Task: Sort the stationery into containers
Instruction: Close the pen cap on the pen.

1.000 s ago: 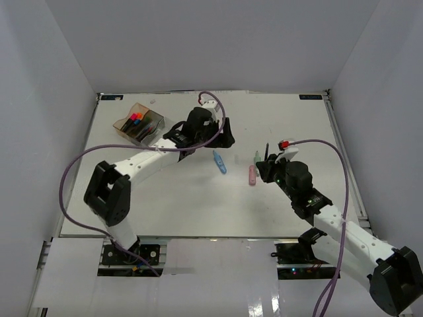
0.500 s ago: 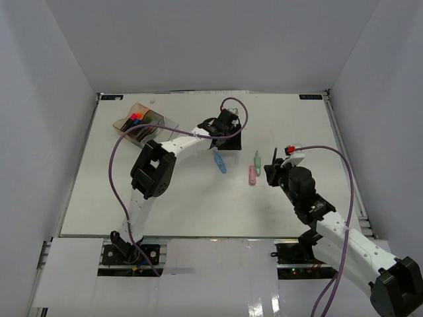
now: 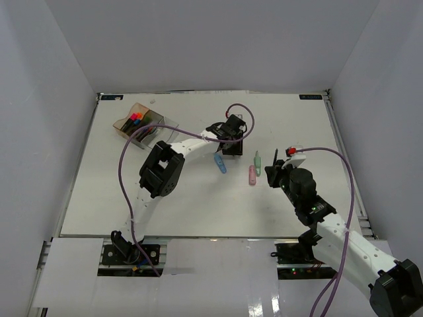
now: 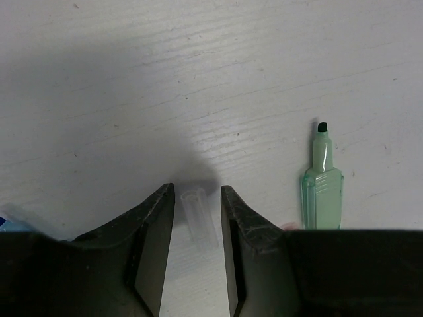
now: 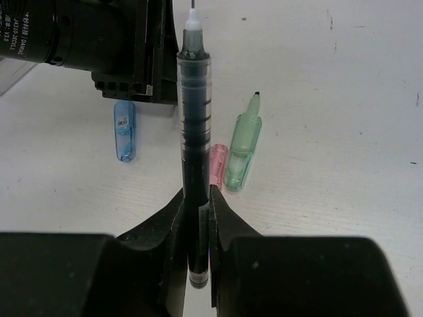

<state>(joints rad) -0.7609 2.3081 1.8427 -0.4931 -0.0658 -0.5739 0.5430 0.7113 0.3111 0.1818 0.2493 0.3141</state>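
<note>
My left gripper (image 4: 197,188) is low over the table with its jaws narrowed on either side of a small clear tube-shaped cap (image 4: 199,216). The cap lies flat, with a gap to each finger. Just to the right lies an uncapped mint marker (image 4: 322,188). My right gripper (image 5: 196,191) is shut on a thin black pen (image 5: 195,125), which points away from me. Beyond it lie the mint marker (image 5: 242,148), a pink marker (image 5: 218,165) and a blue marker (image 5: 124,132). The containers (image 3: 139,124) stand at the far left with several markers inside.
From above, the left gripper (image 3: 232,146) is at the table's centre, close to the blue marker (image 3: 219,162) and the mint marker (image 3: 257,158). The right gripper (image 3: 273,168) holds its pen beside the pink marker (image 3: 252,175). The left arm's purple cable loops above its wrist.
The left arm has come down at the table's centre, and its jaws have narrowed around the clear cap. The right gripper has shifted slightly right with the pen.
</note>
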